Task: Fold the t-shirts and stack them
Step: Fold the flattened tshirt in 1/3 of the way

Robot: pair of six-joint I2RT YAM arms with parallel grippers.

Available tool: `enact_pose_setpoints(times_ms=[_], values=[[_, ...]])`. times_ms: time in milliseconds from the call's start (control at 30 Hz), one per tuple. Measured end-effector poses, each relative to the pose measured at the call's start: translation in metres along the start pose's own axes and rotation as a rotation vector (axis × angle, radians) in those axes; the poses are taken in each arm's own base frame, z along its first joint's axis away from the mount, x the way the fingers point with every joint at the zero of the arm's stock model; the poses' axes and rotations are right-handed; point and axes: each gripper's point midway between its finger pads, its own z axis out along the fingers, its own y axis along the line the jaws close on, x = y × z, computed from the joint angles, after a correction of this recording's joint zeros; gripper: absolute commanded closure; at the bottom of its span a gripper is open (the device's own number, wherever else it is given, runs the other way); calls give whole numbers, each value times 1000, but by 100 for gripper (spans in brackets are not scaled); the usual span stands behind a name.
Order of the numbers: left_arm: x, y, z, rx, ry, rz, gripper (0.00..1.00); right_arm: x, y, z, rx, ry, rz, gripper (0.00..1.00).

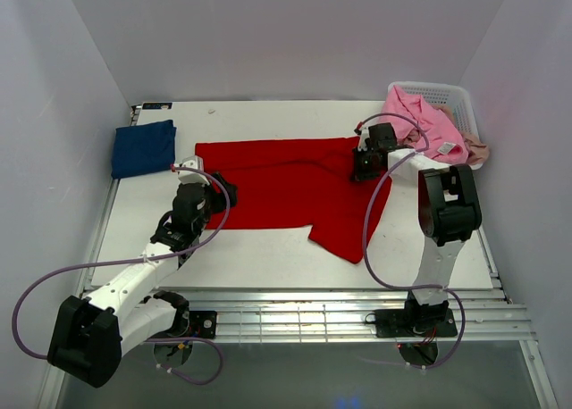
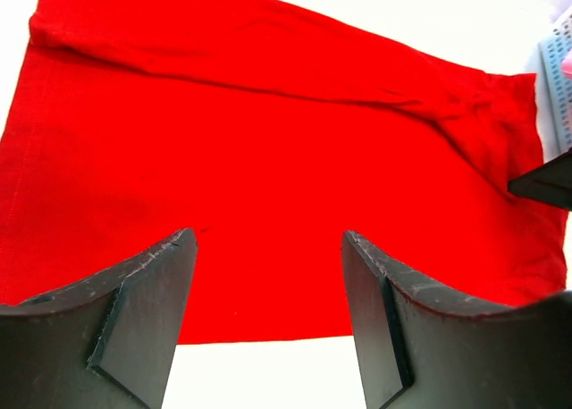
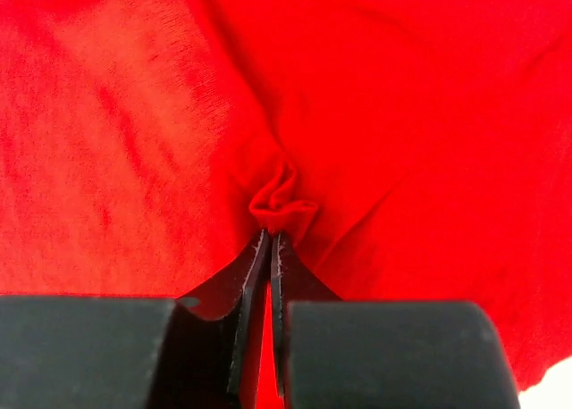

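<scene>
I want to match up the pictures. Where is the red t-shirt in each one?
Top external: the red t-shirt lies spread across the middle of the picture.
Left wrist: the shirt fills most of the picture.
Right wrist: the shirt fills nearly the whole picture, bunched at the fingertips.
Shared landmark: the right gripper pinching the shirt's right end, seen close up in the right wrist view. The dark tip at the right edge of the left wrist view is probably it.

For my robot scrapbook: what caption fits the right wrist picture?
The right jaws pinch a little fold of the red shirt.
</scene>
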Motion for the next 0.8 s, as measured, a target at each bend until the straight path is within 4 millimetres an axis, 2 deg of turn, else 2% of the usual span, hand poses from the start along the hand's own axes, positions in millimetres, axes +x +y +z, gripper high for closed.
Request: enact_pose_setpoints(times_ms=[100,233,367,467,600,800], values=[[0,-3,0,14,3,-8,24,9,9,-7,24,20,-23,92],[1,-4,0,21,7,-12,24,22,18,-10,46,54,-48,68],[3,-5,1,23,11,-12,24,23,27,-18,37,42,-68,63],[6,-4,2,24,23,-13,24,9,30,-24,31,-2,-76,61],[12,-3,3,23,41,-14,24,-26,37,-31,17,-83,-91,57],[14,-2,3,22,43,-13,24,-93,51,-40,-18,-238,-122,54]])
